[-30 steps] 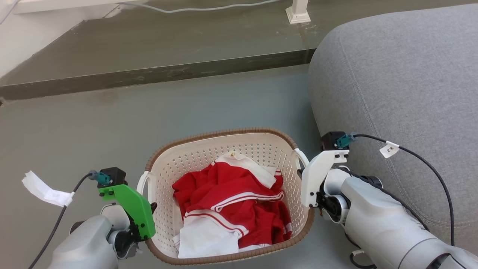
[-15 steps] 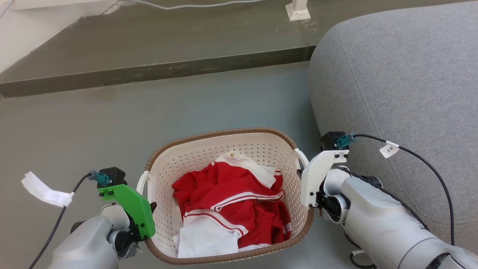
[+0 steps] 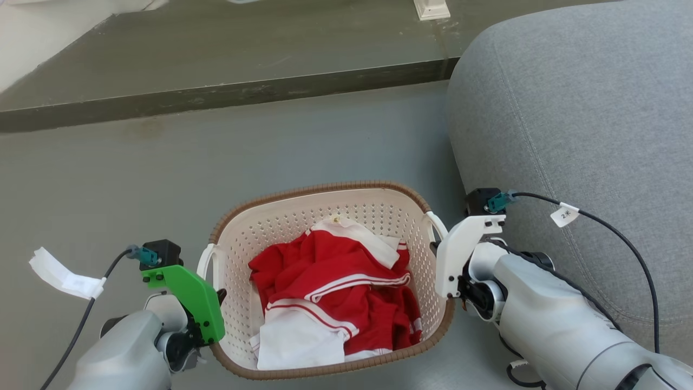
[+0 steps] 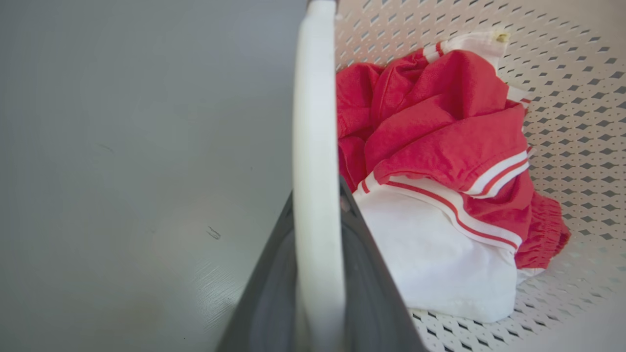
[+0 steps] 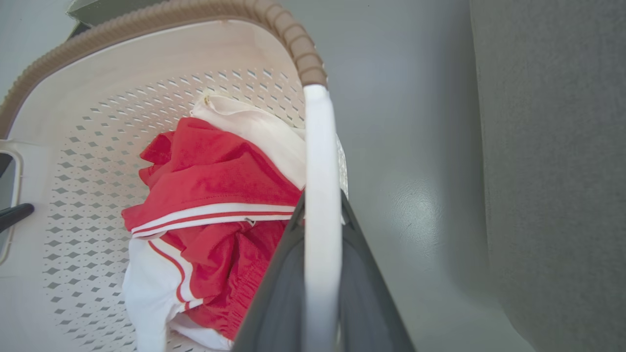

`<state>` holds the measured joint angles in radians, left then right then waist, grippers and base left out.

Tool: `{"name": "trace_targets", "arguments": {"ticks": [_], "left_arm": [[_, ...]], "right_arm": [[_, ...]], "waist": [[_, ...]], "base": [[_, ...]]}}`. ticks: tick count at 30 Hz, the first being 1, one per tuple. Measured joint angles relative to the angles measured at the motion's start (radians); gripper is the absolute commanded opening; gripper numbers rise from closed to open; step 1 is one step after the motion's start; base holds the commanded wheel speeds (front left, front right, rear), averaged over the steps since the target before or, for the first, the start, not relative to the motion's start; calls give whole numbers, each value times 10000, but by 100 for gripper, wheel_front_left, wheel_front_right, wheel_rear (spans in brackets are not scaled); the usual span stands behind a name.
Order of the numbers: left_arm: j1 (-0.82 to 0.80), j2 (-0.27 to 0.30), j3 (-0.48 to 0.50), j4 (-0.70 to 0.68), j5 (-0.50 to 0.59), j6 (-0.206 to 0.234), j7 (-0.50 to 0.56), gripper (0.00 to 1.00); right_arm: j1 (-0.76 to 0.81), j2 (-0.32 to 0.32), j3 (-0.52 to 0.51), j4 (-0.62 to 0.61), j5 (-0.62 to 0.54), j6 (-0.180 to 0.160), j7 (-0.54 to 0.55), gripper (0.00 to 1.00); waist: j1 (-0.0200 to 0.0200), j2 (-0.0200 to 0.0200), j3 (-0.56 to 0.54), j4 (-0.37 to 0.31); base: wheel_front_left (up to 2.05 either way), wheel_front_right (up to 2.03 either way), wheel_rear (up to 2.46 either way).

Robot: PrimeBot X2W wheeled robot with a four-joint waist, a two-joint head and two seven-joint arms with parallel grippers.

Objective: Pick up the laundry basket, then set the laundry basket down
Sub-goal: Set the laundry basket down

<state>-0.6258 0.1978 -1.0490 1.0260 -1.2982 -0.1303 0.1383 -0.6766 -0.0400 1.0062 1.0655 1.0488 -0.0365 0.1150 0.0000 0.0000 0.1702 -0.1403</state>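
Note:
The laundry basket point(image 3: 281, 227) is cream-white and perforated, with a brown woven rim point(image 5: 146, 19). It sits low in the middle of the head view between my two arms. Red and white clothes point(image 3: 335, 292) lie crumpled inside. My left gripper point(image 3: 218, 297) is shut on the white left loop handle point(image 4: 318, 146). My right gripper point(image 3: 435, 250) is shut on the white right loop handle point(image 5: 320, 171). In each wrist view the handle runs up between the dark fingers. I cannot tell whether the basket's bottom touches the floor.
A large grey cushioned seat point(image 3: 568, 108) stands close on the right, beside my right arm. A dark raised step point(image 3: 216, 103) crosses the floor behind the basket. A white post foot point(image 3: 431, 8) stands at the top edge. Grey floor point(image 3: 135, 179) lies open ahead and left.
The whole head view has shifted, with the step and seat edge sliding up the picture. Both grippers keep their hold on the handles, and the basket stays between them.

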Motion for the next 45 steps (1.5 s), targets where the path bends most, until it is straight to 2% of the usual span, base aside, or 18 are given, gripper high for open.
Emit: {"name": "trace_targets", "arguments": {"ticks": [7,17,30,45], "left_arm": [[-162,63,-96,-81,2,0,-174,0],[-383,382,10,-391,4,0,-821,0],[-879,855,140,-1068,27,0,-1854,0],[-1480,1522,123,-2004,184,2,-2940,0]], "right_arm": [[-134,-17,56,-35,77,-21,-188,0],[-339,-8,169,-364,84,-259,-842,0],[-800,-27,249,-782,81,-617,-2207,0],[-1289,-23,165,-1112,82,-800,-3496,0]], "waist": [[0,0,189,-19],[0,0,1013,-12],[1,0,2483,-42],[2,0,4513,23]], "base": [[0,0,0],[0,0,0],[0,0,0],[0,0,0]]}}
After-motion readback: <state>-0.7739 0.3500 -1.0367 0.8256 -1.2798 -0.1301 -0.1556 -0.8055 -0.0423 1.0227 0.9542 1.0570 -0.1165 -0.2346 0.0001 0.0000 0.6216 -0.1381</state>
